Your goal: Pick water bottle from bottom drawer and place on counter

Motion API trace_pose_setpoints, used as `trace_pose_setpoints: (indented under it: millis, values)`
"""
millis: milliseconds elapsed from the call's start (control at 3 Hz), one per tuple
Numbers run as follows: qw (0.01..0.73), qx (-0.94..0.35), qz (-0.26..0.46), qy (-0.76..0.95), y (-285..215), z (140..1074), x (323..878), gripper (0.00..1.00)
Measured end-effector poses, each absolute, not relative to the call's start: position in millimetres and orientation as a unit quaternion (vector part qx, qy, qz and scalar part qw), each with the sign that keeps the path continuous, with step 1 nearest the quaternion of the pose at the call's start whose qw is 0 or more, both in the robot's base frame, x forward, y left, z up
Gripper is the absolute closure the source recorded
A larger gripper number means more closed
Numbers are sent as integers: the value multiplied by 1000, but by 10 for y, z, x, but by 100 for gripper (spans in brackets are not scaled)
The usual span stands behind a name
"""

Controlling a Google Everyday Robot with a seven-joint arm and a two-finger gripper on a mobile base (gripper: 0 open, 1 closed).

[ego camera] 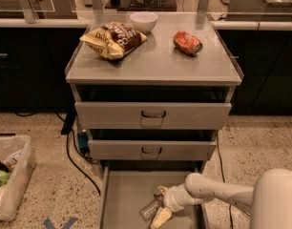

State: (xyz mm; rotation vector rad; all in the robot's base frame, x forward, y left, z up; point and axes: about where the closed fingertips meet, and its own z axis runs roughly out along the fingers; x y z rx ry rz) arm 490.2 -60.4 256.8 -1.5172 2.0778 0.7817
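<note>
Bottom drawer (pixel 124 194) is pulled out: a shallow grey metal tray w/ a flat plain floor and low side walls, its front edge cut off by the bottom of the view. The water bottle (pixel 148 209) lies on its side on the drawer floor, near the middle. It is small clear plastic, and label and cap are hard to make out. The gripper (pixel 159 206) is down inside the drawer, right at the bottle, on a pale, smooth, rounded arm (pixel 217 192) that comes in from the right. Can't tell whether the gripper is pinching the bottle or just sitting around it, since part of the bottle is hidden behind it.

Above, the middle drawer (pixel 151 150) and top drawer (pixel 153 114) are grey w/ dark loop handles, both partly open, and their insides are too dark to see. The counter (pixel 155 63) is square brushed steel w/ a slightly raised rim. On it are a crinkled yellow-brown chip bag (pixel 112 39) at the left, a white round bowl (pixel 143 21) at the back and a dented red soda can (pixel 187 43) on its side at the right.

At the left, on the speckled floor, stands a clear plastic bin (pixel 12 175) holding mixed trash, partly cut off. A black cable (pixel 72 161) runs beside the cabinet.
</note>
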Motion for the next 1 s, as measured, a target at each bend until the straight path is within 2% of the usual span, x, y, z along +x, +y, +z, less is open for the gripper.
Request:
trace_pose_setpoints:
  millis: [333,1000]
  values:
    - [204,-553,294,753,-551,2063,5037,0]
    - [199,-557,300,749,-510,1984,5051,0]
